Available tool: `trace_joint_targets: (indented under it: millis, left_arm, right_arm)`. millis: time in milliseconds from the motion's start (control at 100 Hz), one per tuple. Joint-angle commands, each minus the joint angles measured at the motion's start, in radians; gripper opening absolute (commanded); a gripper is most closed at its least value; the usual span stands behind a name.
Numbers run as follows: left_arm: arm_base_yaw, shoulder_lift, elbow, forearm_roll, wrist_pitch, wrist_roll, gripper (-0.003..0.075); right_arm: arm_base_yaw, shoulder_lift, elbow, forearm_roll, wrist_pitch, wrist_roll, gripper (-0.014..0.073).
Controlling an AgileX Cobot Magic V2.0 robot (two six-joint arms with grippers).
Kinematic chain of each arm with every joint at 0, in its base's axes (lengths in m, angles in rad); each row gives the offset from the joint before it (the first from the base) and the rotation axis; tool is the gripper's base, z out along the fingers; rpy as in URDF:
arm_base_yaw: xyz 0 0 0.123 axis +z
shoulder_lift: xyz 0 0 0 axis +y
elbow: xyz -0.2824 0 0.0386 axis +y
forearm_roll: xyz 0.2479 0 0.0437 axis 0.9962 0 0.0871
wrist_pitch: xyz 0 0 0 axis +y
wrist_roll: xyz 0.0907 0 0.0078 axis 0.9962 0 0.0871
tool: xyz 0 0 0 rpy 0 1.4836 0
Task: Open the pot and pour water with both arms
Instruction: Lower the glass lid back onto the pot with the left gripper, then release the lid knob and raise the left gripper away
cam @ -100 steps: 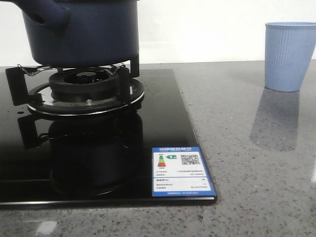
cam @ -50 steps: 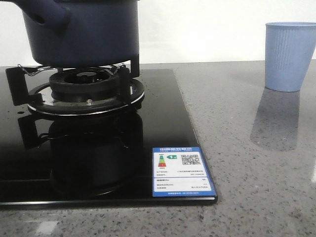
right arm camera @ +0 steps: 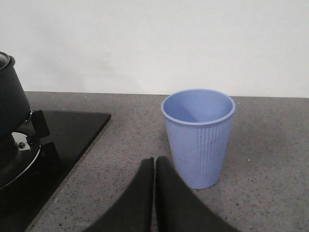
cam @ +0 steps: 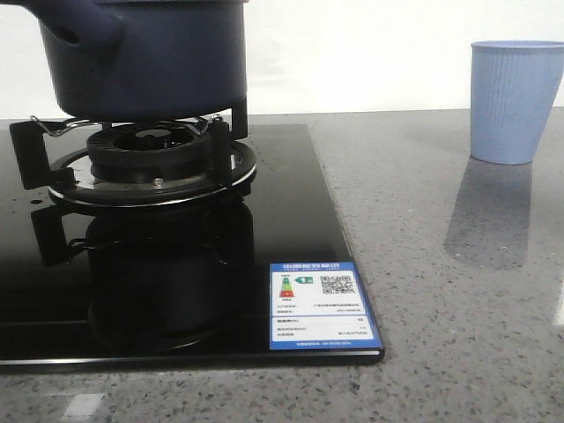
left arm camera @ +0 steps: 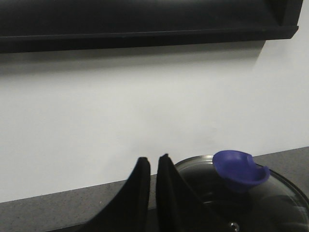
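The dark navy pot (cam: 150,57) stands on the gas burner (cam: 154,167) at the left of the front view, its stubby handle (cam: 84,26) pointing toward the camera's left. A glass lid (left arm camera: 270,203) with a blue knob (left arm camera: 240,170) covers it in the left wrist view. My left gripper (left arm camera: 153,162) is shut with nothing in it, beside the lid's rim. The light blue ribbed cup (right arm camera: 198,135) stands on the counter; my right gripper (right arm camera: 154,162) is shut and empty just in front of it. Neither gripper shows in the front view.
A black glass hob (cam: 176,264) with a blue energy label (cam: 322,306) covers the left of the grey speckled counter (cam: 441,308). A white wall (cam: 352,53) closes the back. A dark shelf or hood (left arm camera: 145,21) hangs above the left gripper.
The front view has shifted slightly; the cup sits a touch further left in the picture. Pot and burner stay where they were.
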Motion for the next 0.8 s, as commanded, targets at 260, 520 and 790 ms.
trace_joint_targets:
  millis: [260, 520, 790]
  left_arm:
    - [0.002, -0.316, 0.457, -0.064, -0.308, 0.001, -0.0019]
    - [0.002, -0.352, 0.525, -0.147, -0.337, 0.001, -0.0019]
    - [0.002, -0.352, 0.525, -0.147, -0.337, 0.001, -0.0019]
  right_arm:
    - [-0.005, -0.194, 0.158, 0.002, 0.071, -0.002, -0.0067]
    - [-0.005, -0.197, 0.16, 0.002, 0.043, -0.002, -0.0067]
    - [-0.005, -0.197, 0.16, 0.0, 0.043, -0.002, -0.0067]
